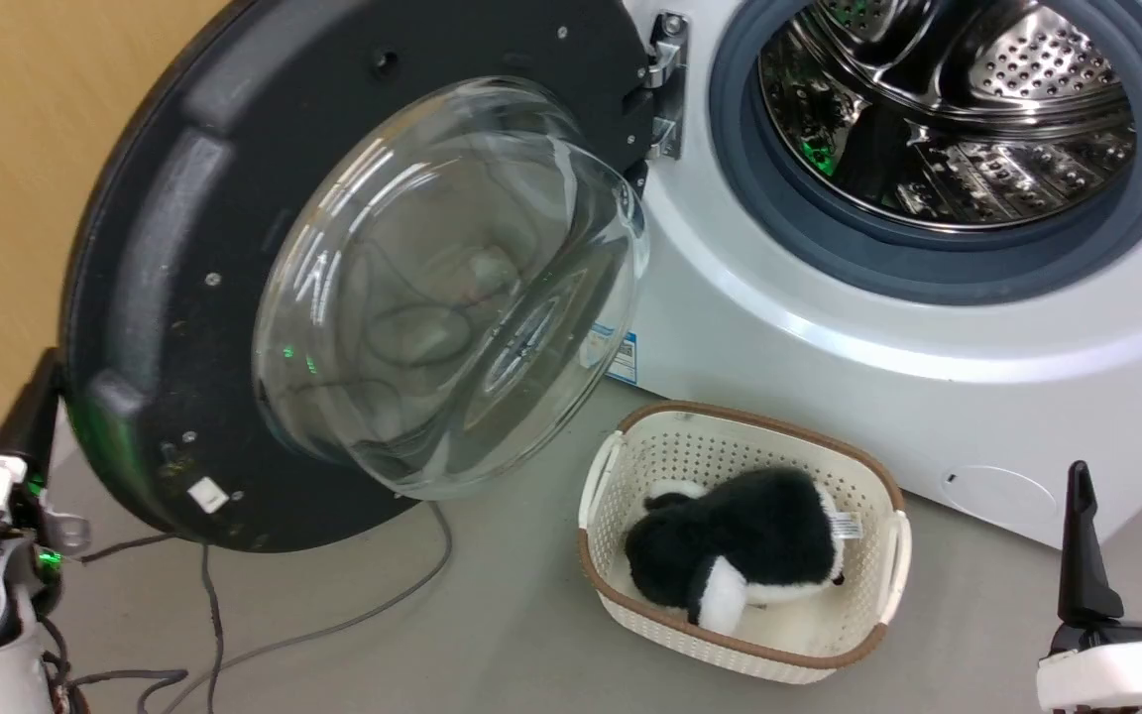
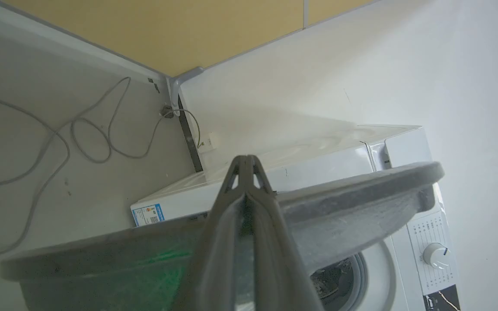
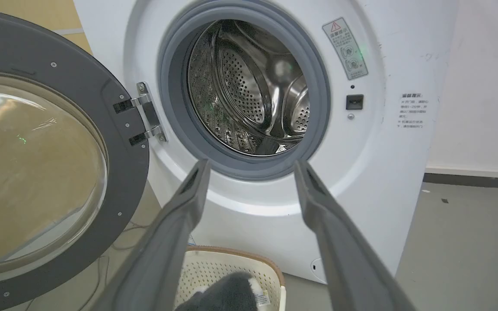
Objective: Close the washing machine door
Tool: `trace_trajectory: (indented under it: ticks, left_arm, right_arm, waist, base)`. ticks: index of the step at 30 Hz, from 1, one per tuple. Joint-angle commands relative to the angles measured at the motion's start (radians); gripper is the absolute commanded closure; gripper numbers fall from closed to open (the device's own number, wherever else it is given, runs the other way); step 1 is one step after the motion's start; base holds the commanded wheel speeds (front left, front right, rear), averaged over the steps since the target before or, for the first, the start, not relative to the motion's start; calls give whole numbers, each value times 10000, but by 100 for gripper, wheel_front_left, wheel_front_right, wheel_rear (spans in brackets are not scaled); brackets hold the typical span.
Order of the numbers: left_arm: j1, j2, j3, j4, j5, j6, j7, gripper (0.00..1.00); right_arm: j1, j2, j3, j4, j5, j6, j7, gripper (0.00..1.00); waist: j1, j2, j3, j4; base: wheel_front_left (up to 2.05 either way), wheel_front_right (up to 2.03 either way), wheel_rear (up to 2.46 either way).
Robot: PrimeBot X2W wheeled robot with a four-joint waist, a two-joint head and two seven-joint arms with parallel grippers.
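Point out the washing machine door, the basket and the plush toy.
washing machine door (image 1: 165, 297), head view, black rim.
basket (image 1: 730, 451), head view, inner back wall.
plush toy (image 1: 749, 535), head view, black body.

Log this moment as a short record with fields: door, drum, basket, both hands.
door: swung wide open on its hinge, not yet closed
drum: steel, no laundry visible inside
basket: cream, on the floor before the washing machine, holding a black-and-white plush toy
left hand: shut, by the door's outer rim
right hand: open, low, apart from the door
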Motion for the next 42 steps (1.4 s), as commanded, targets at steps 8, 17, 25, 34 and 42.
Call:
trace_trajectory:
  ticks: [8,17,25,34,42]
  left_arm:
    - [520,-277,-440,-153,-1230,-201,1137,100]
    - [2177,-896,-1507,-2479,-2193,-259,2180,100]
    - [3414,-1312,-3579,-4004,-2532,-260,2581,100]
    - [4104,-1382,-6072,-4535,-2179,-260,1713,100]
    - [3782,-1390,-7857,-4199,-1839,-260,210,100]
  right_arm:
    - [-46,5,-233,53,271,8,-269,0]
    - [-36,5,-622,70,424,8,-375,0]
    - [-151,5,-554,131,510,8,-375,0]
    - [-345,5,-505,199,565,8,-375,0]
    - [-493,5,-422,216,527,8,-375,0]
  waist:
    - [0,0,2,267]
    - [0,0,170,475]
    - [0,0,267,362]
    - [0,0,344,-612]
    - [0,0,447,-1788]
  base:
    - [0,0,0]
    - [0,0,0]
    - [0,0,0]
    - [0,0,0]
    - [0,0,0]
